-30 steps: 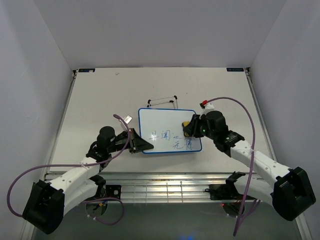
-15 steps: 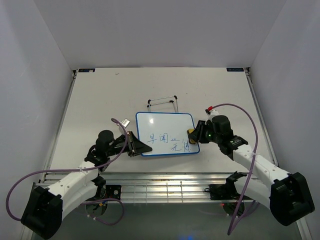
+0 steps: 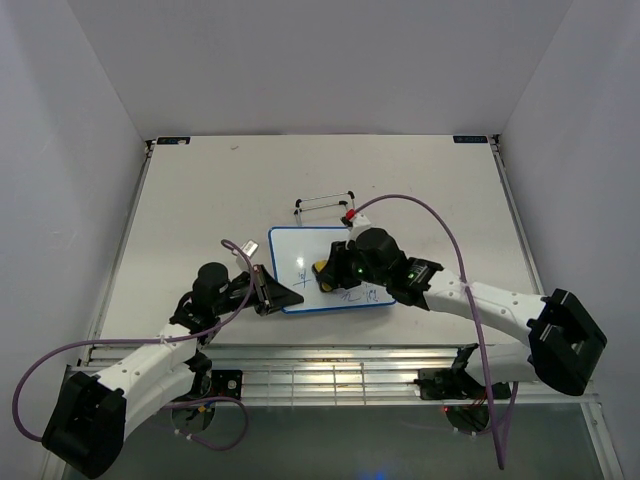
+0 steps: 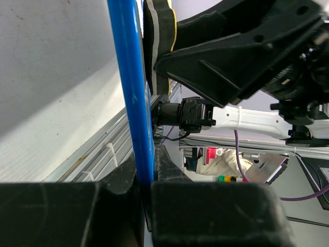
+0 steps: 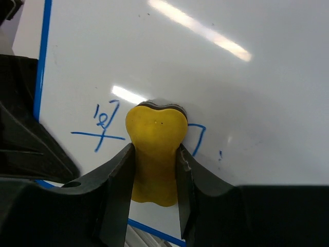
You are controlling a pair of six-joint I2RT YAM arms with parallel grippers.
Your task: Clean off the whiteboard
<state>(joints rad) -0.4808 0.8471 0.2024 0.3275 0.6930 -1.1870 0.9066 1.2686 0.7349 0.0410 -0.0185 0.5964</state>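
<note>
Gripping the yellow eraser (image 3: 322, 270) between closed fingers, the right hand (image 3: 328, 276) stands over the middle of the whiteboard (image 3: 300, 245). In the right wrist view the eraser (image 5: 156, 134) sits upright between the two fingers and appears pressed to the board face (image 5: 231, 92).

The whiteboard is held up above the table (image 3: 200, 190), at its centre and toward the near edge. Its long axis runs left to right.

The left hand (image 3: 274, 292) is closed on the board's near-left corner. The left wrist view confirms this, showing the blue frame (image 4: 131, 92) pinched between the fingers of that hand (image 4: 146, 190).

Finding on position:
- A blue character (image 3: 303, 268) shows just left of the eraser, between it and the left hand. The right wrist view shows the same mark (image 5: 103, 126) close beside the eraser.
- More blue writing (image 3: 362, 295) shows along the near edge, to the right of the eraser and partly under the right arm.
- The far half of the board carries no visible marks.

Judgement: the right hand is the working hand and already sits on the surface, while the left hand serves only as a clamp. The uncleared marks lie on both sides of the eraser along the board's long axis. The next stroke therefore calls for left-right travel along the near half. Leftward travel has little room before the eraser meets the left hand.
</note>
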